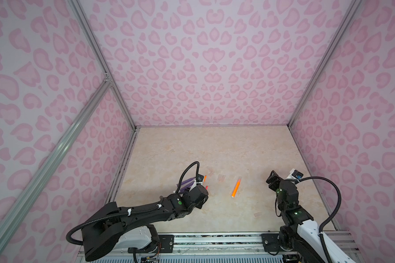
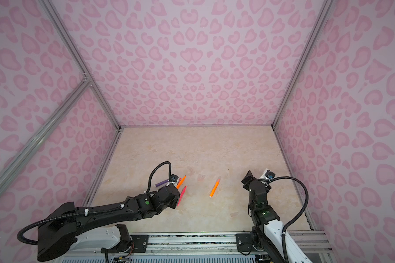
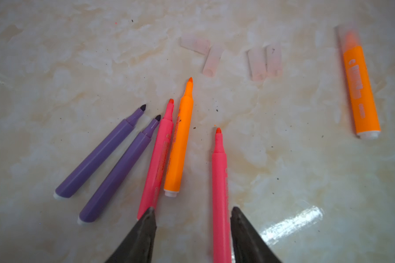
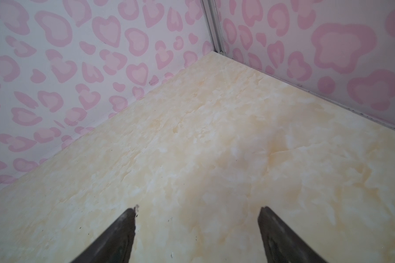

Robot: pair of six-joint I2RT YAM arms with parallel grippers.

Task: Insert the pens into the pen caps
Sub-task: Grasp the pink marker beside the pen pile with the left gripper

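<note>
In the left wrist view two purple pens (image 3: 96, 157) (image 3: 119, 173), a pink pen (image 3: 157, 157) and an orange pen (image 3: 179, 145) lie uncapped, side by side. My left gripper (image 3: 193, 208) is open low over the table. A second pink pen (image 3: 220, 182) lies between its jaws, close against one finger (image 3: 244, 230). Several clear pen caps (image 3: 211, 60) (image 3: 257, 63) lie beyond the tips. Apart from them lies an orange pen (image 3: 360, 93) (image 1: 236, 188) with a cap on its tip. My right gripper (image 4: 198, 208) is open with nothing in it, over bare table.
A single clear cap (image 1: 258, 214) (image 2: 234, 214) lies near the front right of the beige table (image 1: 214, 148). Pink-patterned walls close off the back and both sides. The right arm (image 1: 285, 193) stands by the right wall.
</note>
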